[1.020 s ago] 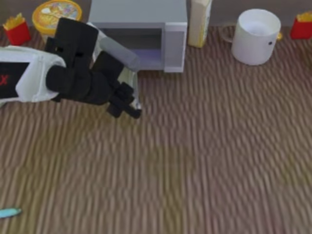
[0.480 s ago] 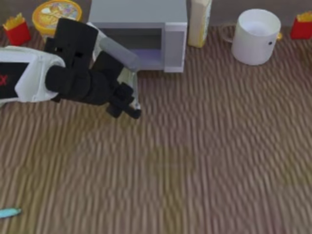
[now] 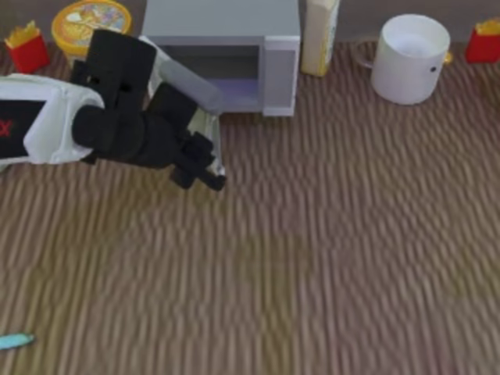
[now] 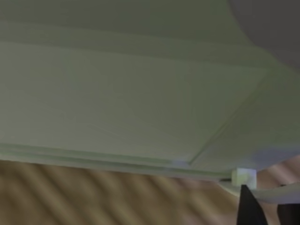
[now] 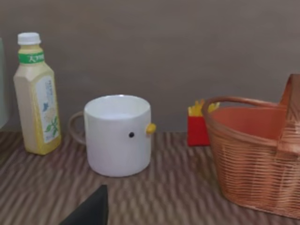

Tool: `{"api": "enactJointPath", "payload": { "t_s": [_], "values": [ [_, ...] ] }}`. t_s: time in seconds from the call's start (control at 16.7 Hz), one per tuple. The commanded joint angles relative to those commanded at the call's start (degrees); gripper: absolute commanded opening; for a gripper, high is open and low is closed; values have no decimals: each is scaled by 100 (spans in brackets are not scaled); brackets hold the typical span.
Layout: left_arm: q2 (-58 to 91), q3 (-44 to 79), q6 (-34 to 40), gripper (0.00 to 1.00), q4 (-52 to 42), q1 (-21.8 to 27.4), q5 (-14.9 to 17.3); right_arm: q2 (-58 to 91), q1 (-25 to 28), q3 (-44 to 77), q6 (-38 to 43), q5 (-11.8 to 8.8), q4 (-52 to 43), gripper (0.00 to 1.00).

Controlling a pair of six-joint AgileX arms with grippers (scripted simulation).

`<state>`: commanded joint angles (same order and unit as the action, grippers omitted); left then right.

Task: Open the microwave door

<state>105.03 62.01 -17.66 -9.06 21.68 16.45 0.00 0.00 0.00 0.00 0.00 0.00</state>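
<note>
Microwave door (image 3: 191,86), a flat silver-grey panel with a darker window, stands swung well out from the small silver-grey boxy microwave (image 3: 223,31) at the bench's (image 3: 328,258) far edge, left of centre, its pale interior exposed. The left hand (image 3: 205,168) sits at the door's free edge; whether its fingers are apart or clamped there I cannot tell.

Pulling off the hinge arc could drag the light microwave forward or let the edge slip free.

The left wrist view shows mostly the door's pale inner face, close. The right wrist view alone shows a woven orange basket (image 5: 262,154), near the white cylindrical cup (image 5: 119,136) and yellow bottle (image 5: 35,112); the right arm appears parked.
</note>
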Motion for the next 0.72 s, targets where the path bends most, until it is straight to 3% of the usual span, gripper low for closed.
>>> {"api": "enactJointPath", "payload": {
  "t_s": [0.72],
  "values": [
    [-45,-27,-270,0,-83,-102,217,0,0,0,0,0,0,100]
  ]
}}
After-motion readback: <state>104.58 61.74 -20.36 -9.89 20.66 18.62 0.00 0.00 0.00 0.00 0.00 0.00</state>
